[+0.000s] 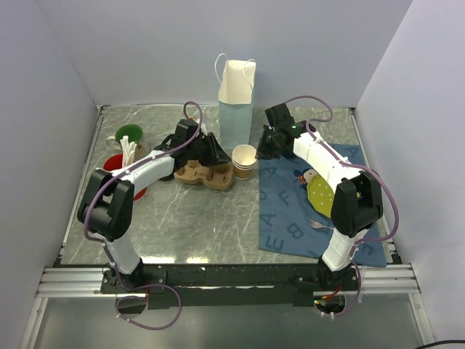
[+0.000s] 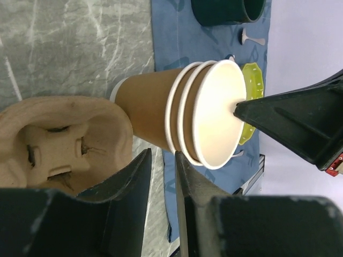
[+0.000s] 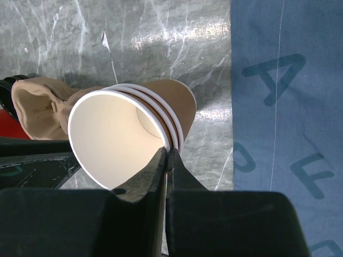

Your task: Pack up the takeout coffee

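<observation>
The takeout coffee shows as three nested tan kraft cups [image 1: 244, 160] with cream insides, standing upright mid-table at the blue mat's left edge. My right gripper [image 1: 263, 149] is shut on the top cup's rim [image 3: 112, 134], one finger inside the wall and one outside, the tips [image 3: 167, 152] pinched together. In the left wrist view its finger reaches into the cup's mouth [image 2: 209, 112]. My left gripper [image 1: 218, 156] hovers just left of the stack, over the pulp cup carrier [image 1: 205, 174]. Its jaws [image 2: 163, 160] stand narrowly open with only table between them, one finger close to the rims.
A white paper bag [image 1: 236, 102] stands behind the cups. The blue lettered mat [image 1: 290, 218] carries a yellow plate [image 1: 320, 193], a fork [image 1: 317, 225] and a dark green mug [image 2: 228, 10]. At the far left sit a red cup [image 1: 115, 161] and a green mug [image 1: 129, 134].
</observation>
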